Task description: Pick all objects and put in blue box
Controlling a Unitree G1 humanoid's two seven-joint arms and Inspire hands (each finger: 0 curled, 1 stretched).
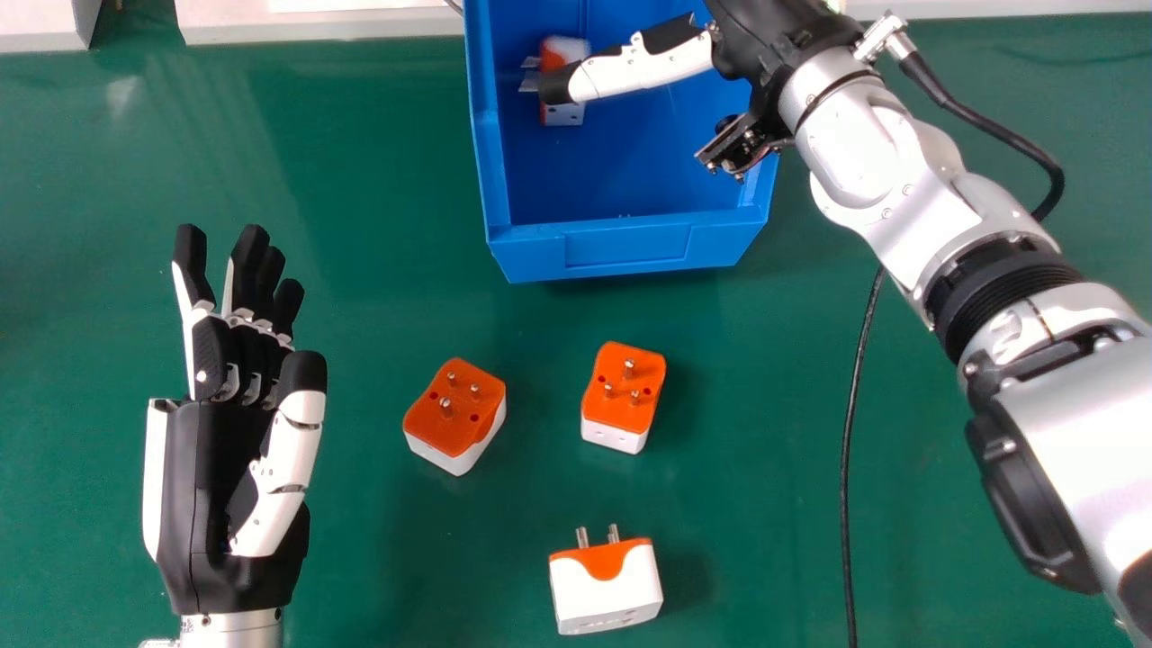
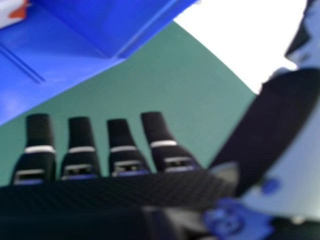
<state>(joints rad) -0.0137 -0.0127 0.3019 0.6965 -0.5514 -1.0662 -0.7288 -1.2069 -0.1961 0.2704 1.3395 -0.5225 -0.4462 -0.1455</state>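
- Presumably light, stiff, slightly slippery: three adapters (image 1: pixel 623 398) on the table (image 1: pixel 738 432), best gripped across their white sides (image 1: pixel 614 436), clear of the pins (image 1: pixel 629 367).
- Fourth adapter (image 1: pixel 562 54): inside the blue box (image 1: pixel 630 250).
- Right hand (image 1: pixel 639 67): above the box, fingers straight, apart.
- Left hand (image 1: pixel 211 477): fingers relaxed.

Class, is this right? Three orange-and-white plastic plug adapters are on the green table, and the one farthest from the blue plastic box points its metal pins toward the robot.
The pin direction is wrong: in the head view, the farthest plug adapter points its metal pins toward the blue plastic box. Three adapters on the green table is right.
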